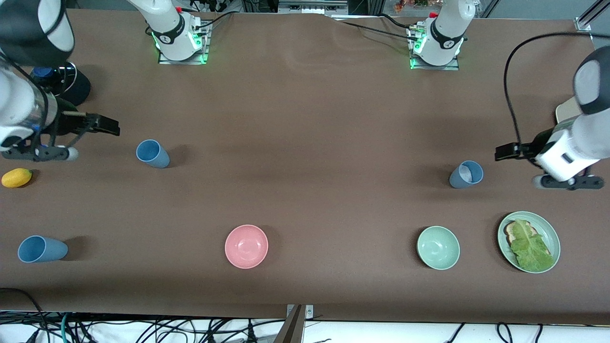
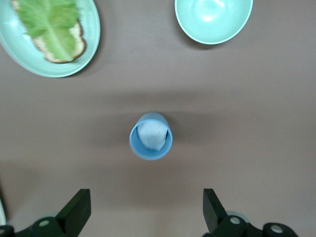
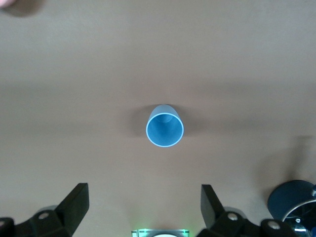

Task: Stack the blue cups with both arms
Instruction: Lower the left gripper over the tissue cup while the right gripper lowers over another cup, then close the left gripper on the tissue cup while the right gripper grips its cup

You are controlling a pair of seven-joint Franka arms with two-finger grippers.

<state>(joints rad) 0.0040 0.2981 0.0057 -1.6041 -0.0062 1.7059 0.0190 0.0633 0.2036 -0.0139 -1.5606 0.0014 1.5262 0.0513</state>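
Observation:
A sky-blue cup (image 1: 152, 153) stands upright toward the right arm's end of the table; it also shows in the right wrist view (image 3: 165, 126). My right gripper (image 1: 107, 125) hangs open and empty over the table beside it (image 3: 143, 207). A grey-blue cup (image 1: 466, 174) with a whitish inside stands toward the left arm's end, also in the left wrist view (image 2: 151, 136). My left gripper (image 1: 506, 151) hangs open and empty over the table beside that cup (image 2: 146, 210). Another blue cup (image 1: 40, 248) stands nearer the front camera at the right arm's end.
A dark pot (image 1: 62, 81) with a blue knob and a yellow lemon (image 1: 16, 177) lie at the right arm's end. A pink bowl (image 1: 246, 246), a green bowl (image 1: 438, 247) and a green plate (image 1: 553, 233) with toast and lettuce stand nearer the front camera.

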